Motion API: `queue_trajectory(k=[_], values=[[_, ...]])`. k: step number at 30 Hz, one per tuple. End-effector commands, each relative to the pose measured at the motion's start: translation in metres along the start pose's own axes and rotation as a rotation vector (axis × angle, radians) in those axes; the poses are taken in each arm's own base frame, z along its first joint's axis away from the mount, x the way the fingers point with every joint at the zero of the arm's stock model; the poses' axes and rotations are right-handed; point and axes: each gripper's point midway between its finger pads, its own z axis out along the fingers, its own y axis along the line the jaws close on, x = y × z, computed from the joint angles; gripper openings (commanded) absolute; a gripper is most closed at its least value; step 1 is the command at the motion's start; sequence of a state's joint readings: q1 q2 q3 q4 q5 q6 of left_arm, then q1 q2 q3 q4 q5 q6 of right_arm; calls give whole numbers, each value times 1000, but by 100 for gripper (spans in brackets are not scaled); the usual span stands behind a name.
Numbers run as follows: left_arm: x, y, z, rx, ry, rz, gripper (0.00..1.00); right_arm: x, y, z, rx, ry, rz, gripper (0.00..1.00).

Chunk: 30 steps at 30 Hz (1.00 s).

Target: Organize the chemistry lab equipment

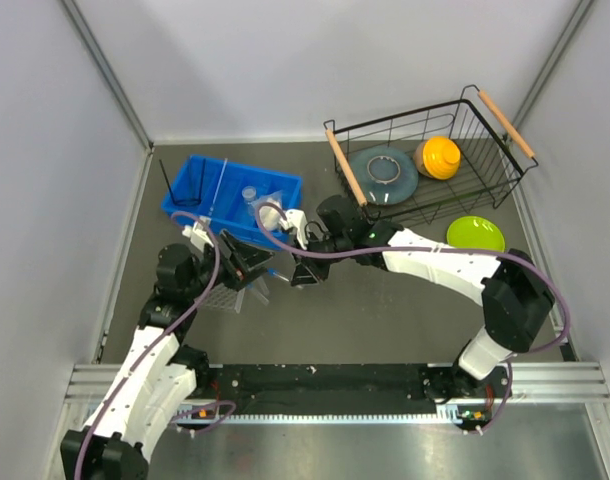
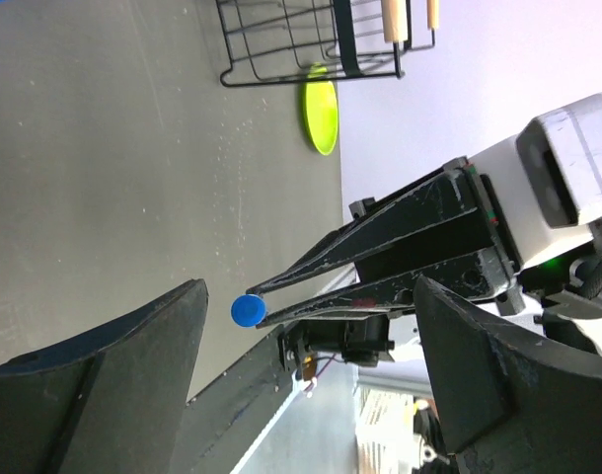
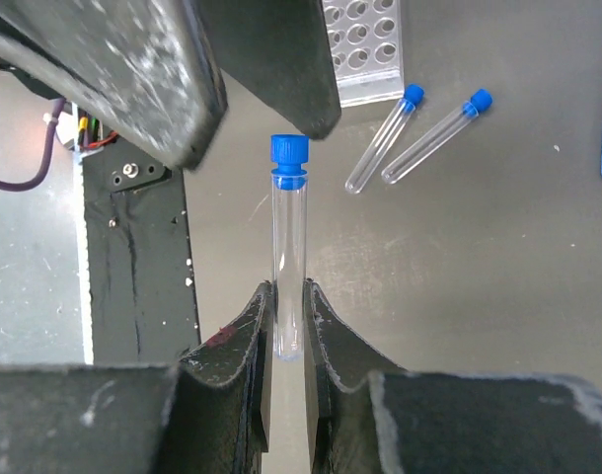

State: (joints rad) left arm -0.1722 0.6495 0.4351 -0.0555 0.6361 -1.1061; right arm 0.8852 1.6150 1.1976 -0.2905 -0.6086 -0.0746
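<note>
Right gripper is nearly shut, pinching a test tube by its bottom end. The blue cap points away from the wrist, toward the left gripper. The left gripper is spread wide and holds nothing; its fingers sit either side of the cap, not touching it. Reads as a hand-over in mid-air above the table, centre-left in the top view.

Outward from the held tube, right wrist view:
- Clear rack at 1 o'clock.
- Two loose tubes lying flat at 2 o'clock, just beside the rack.

In the top view the blue bin is at 11 o'clock from the grippers. Something thin stands in it, probably the glass rod, but it is too small to be sure.

Risks:
- The pinch is only on the tube's tail, so a knock from a left finger on the cap could lever it out or tilt it.
- If the right lets go before the left has closed, the tube drops and rolls.
- If the left closes on the cap alone, the tube could skew.

Views:
- Right wrist shows the pinch point, the rack holes and the loose tubes.
- Left wrist shows none of those. It gives the cap end-on and how wide its own fingers stand, plus the green dish and wire basket at 12 o'clock.
- Top view shows only part of the tube between the two grippers.
</note>
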Motion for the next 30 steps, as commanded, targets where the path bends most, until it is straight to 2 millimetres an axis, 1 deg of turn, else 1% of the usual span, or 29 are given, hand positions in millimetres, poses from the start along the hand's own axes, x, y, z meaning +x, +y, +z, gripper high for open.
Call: queue_trajectory(k=[1, 2, 3, 5, 6, 7, 8, 10, 12, 14, 20, 21, 25, 26, 28, 30], values=[[8, -20, 1, 64, 64, 55, 88, -27, 14, -16, -40, -87, -57, 6], [9, -16, 3, 47, 66, 53, 87, -27, 14, -17, -39, -88, -56, 6], [10, -15, 3, 39, 70, 56, 83, -28, 13, -17, -39, -90, -58, 6], [15, -6, 6, 3, 88, 56, 80, -27, 14, -17, -43, -88, -58, 6], [17, -4, 7, -2, 94, 58, 75, -27, 14, -17, -45, -88, -58, 6], [20, -4, 8, -4, 106, 58, 73, -28, 15, -17, -45, -89, -59, 6], [20, -2, 10, -13, 100, 57, 72, -27, 14, -17, -44, -89, -59, 6], [23, -2, 12, -15, 111, 66, 65, -27, 14, -16, -43, -87, -60, 6], [23, -3, 13, -12, 108, 74, 62, -26, 14, -16, -43, -86, -61, 6], [24, -2, 15, -17, 114, 75, 57, -26, 14, -16, -45, -86, -61, 6], [24, 3, 15, -34, 98, 72, 47, -25, 14, -15, -46, -83, -67, 6], [24, 3, 15, -33, 97, 71, 47, -25, 13, -16, -45, -84, -65, 6], [23, 3, 14, -31, 85, 75, 40, -24, 13, -15, -43, -82, -70, 6], [23, 3, 14, -31, 85, 73, 36, -25, 12, -15, -42, -83, -70, 6], [24, 2, 13, -29, 86, 75, 32, -24, 12, -15, -41, -80, -69, 6], [24, 1, 13, -26, 86, 78, 23, -23, 12, -15, -40, -79, -74, 6]])
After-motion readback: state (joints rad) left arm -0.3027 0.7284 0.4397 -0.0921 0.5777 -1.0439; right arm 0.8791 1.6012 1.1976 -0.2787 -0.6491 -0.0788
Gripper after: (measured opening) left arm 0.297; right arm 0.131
